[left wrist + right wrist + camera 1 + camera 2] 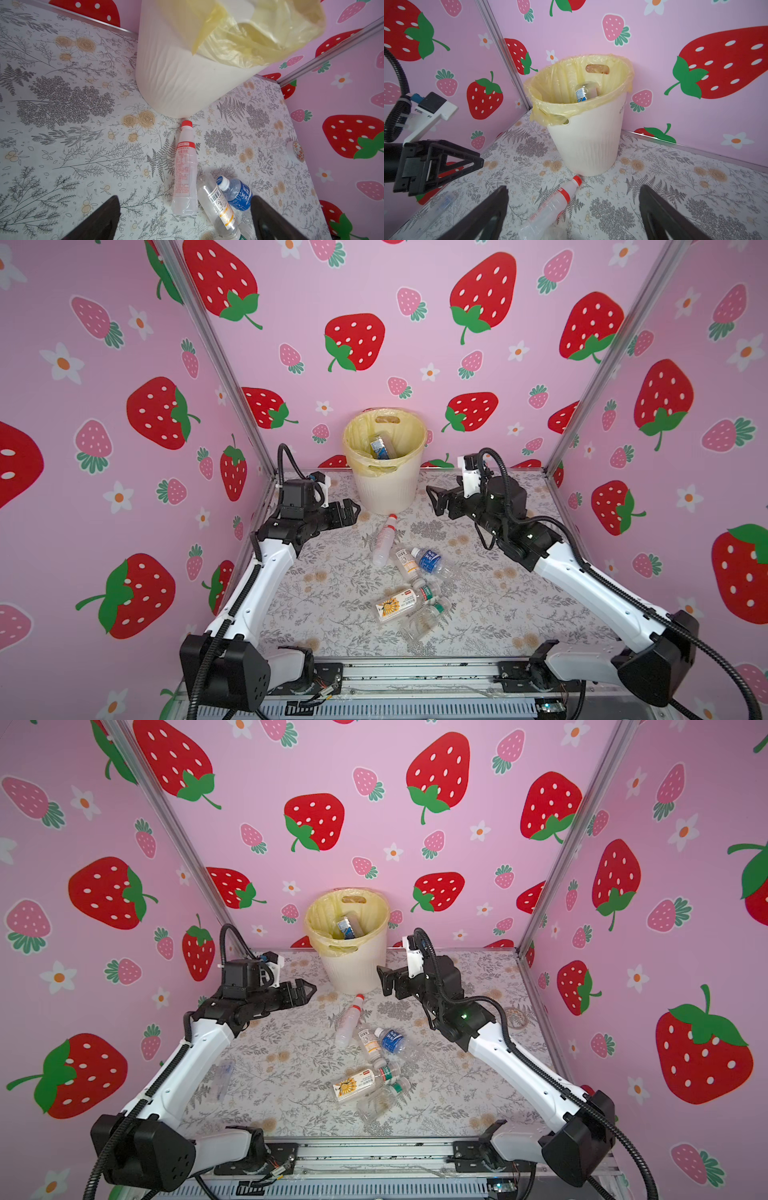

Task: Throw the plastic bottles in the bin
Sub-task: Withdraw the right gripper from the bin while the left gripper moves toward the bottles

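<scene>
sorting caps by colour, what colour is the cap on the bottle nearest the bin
Red cap, clearest in the left wrist view.

Two arms: white moulded link shells [270, 568] with small dark screw holes, boxy black joint housings [232, 672]. Black corrugated cable conduit [403, 87] runs along each link. White camera bracket [471, 481] at each wrist. Left gripper [355, 512] and right gripper [432, 502] black, with triangular open-frame jaws. Small green light [464, 1016] on right elbow.

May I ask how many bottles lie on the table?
7: red-capped by the bin; orange-label, blue-label next; sunflower, green-label, green-capped in front; clear one beside left arm. More may be hidden.
</scene>
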Tool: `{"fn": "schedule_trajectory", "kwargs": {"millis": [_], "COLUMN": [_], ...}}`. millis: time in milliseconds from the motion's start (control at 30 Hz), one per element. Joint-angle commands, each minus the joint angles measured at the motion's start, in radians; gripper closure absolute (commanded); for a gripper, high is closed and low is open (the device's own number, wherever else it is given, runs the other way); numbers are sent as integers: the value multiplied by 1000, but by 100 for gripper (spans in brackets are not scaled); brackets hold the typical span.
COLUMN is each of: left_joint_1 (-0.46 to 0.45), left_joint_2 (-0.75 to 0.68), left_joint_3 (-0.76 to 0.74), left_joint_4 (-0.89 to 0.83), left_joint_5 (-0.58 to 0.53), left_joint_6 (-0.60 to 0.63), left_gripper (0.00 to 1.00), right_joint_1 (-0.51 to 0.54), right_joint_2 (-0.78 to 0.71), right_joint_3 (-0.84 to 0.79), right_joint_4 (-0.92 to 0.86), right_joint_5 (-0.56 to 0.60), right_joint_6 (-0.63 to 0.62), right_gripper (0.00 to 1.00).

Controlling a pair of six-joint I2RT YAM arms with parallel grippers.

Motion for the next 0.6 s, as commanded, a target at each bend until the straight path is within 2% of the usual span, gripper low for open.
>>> {"fn": "schedule_trajectory", "kwargs": {"millis": [0, 100, 267, 467, 567], "left_joint_1": [-40, -81, -175, -340, -420], "left_joint_2": [-65, -109, -142, -137, -113], "left_joint_3": [4, -37, -70, -68, -60], "left_joint_4": [-40, -55, -108, -196, -262], "left_joint_5": [-33, -56, -107, -162, -227], "left_joint_6": [18, 11, 7, 35, 55], "left_gripper": [1, 1, 1, 1, 1], "right_joint_1": [-3, -5, -11, -15, -22], "right_joint_2": [-39, -53, -60, -79, -106], "right_joint_3": [-57, -119, -192, -240, -277], "right_joint_4": [-21, -34, -34, -51, -55], "right_joint_5": [21, 55, 28, 11, 27], "right_joint_6": [24, 49, 73, 81, 100], "right_gripper": [1, 1, 1, 1, 1]}}
